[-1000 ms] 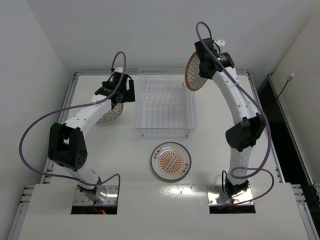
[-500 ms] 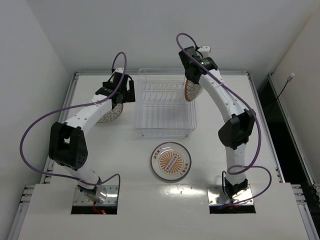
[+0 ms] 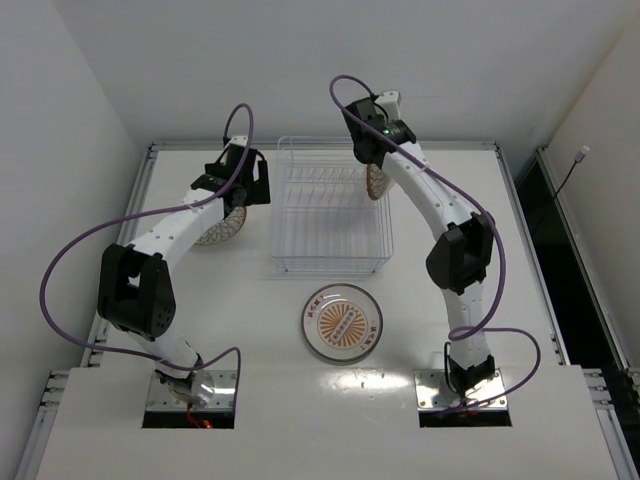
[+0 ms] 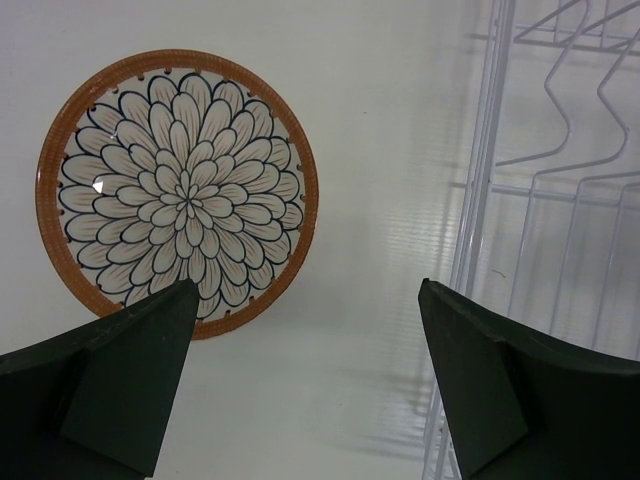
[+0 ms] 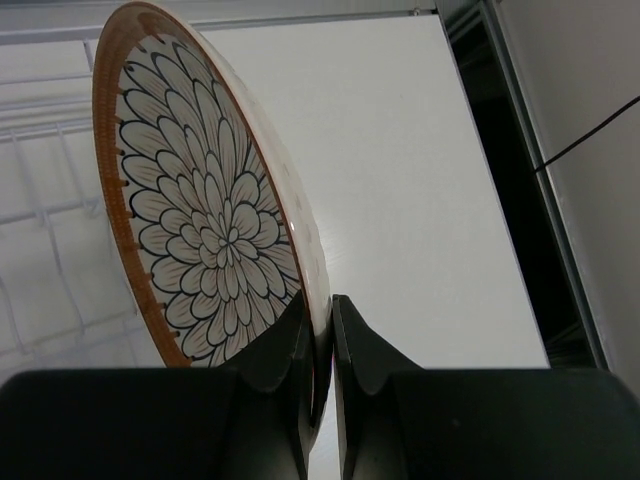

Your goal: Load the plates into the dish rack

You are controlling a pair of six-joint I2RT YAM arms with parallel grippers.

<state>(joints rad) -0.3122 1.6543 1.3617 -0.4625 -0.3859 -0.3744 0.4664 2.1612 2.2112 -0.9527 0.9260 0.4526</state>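
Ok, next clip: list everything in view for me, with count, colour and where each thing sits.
table: 1, white, under everything
dish rack: 1, clear wire, middle of the table
flat petal plate: 1, brown rim with white petals, lying on the table left of the rack
held petal plate: 1, same pattern, on edge at the rack's far right side
medallion plate: 1, white with orange centre, flat on the table in front of the rack
left gripper: 1, black, open, above the flat plate's edge
right gripper: 1, black, shut on the held plate's rim
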